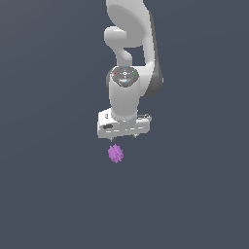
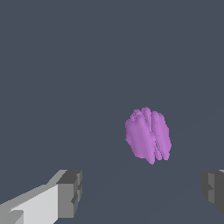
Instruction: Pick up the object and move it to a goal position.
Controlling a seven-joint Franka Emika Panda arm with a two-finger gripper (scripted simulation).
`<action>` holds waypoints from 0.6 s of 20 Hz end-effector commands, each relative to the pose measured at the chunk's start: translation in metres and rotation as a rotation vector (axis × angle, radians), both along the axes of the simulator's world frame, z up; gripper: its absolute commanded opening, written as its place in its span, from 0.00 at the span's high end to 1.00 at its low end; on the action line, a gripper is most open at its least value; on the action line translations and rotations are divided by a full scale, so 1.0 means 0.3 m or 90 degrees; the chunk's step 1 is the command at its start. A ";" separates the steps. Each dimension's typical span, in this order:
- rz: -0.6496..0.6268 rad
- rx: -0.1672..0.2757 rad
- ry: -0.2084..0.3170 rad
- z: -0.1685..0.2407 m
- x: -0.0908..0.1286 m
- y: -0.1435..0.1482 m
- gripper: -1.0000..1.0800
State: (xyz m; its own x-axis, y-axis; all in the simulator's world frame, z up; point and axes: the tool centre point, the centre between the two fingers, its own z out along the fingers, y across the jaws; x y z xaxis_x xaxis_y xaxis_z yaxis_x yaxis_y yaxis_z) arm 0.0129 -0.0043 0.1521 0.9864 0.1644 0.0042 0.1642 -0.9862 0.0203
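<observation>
The object is a small bright purple-magenta bumpy blob (image 1: 115,153) on the flat dark grey surface. It also shows in the wrist view (image 2: 148,134). My white gripper (image 1: 124,137) hangs just above it, pointing down, a little toward the exterior view's right of the blob. In the wrist view the gripper (image 2: 142,192) is open and empty. Its two grey fingertips (image 2: 70,193) stand wide apart, and the blob lies beyond them, not between them.
The white arm (image 1: 131,58) rises from the gripper to the top of the exterior view. The plain dark grey surface (image 1: 48,194) fills all else in both views. No goal marker shows.
</observation>
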 end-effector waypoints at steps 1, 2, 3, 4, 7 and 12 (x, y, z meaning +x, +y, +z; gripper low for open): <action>0.021 0.001 0.001 -0.026 0.009 -0.017 0.04; 0.031 0.001 0.002 -0.038 0.013 -0.025 0.04; 0.042 0.002 0.002 -0.051 0.017 -0.033 0.04; 0.054 0.003 0.003 -0.065 0.021 -0.042 0.04; 0.088 0.005 0.004 -0.107 0.034 -0.068 0.04; 0.131 0.008 0.006 -0.161 0.047 -0.102 0.04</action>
State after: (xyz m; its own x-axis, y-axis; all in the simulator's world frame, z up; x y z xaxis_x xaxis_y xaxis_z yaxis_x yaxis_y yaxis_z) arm 0.0257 -0.0323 0.1082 0.9393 0.3431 -0.0016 0.3431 -0.9393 0.0070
